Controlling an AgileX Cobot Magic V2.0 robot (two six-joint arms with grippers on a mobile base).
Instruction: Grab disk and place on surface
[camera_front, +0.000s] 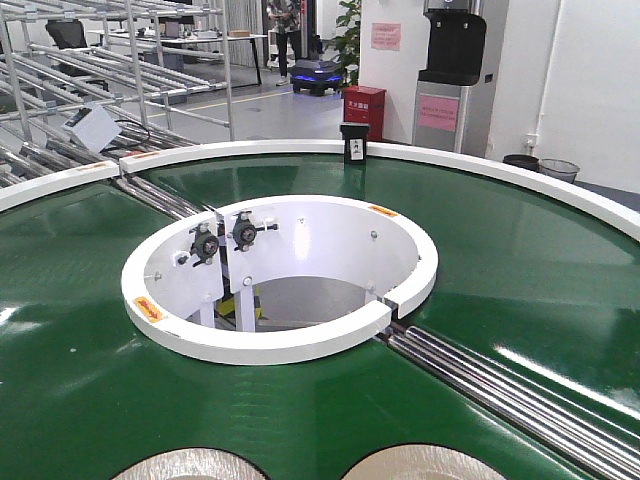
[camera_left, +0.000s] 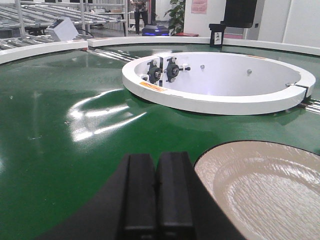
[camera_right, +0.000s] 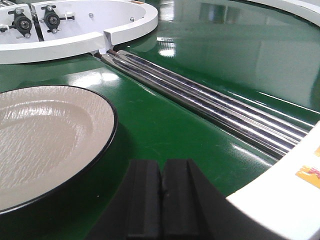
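Two disks, beige with dark rims, lie flat on the green conveyor belt (camera_front: 520, 270) at the near edge of the front view: one at the left (camera_front: 190, 466), one at the right (camera_front: 425, 463). In the left wrist view a disk (camera_left: 265, 190) lies just right of my left gripper (camera_left: 157, 164), which is shut with nothing in it, low over the belt. In the right wrist view a disk (camera_right: 45, 145) lies to the left of my right gripper (camera_right: 163, 169), also shut and holding nothing. Neither gripper touches a disk. The surface is in view.
A white inner ring (camera_front: 270, 345) surrounds an open hole in the belt's middle. Steel rollers (camera_right: 210, 107) cross the belt right of the right gripper. The white outer rim (camera_right: 285, 200) lies close at its right. A small black box (camera_front: 354, 142) stands on the far rim.
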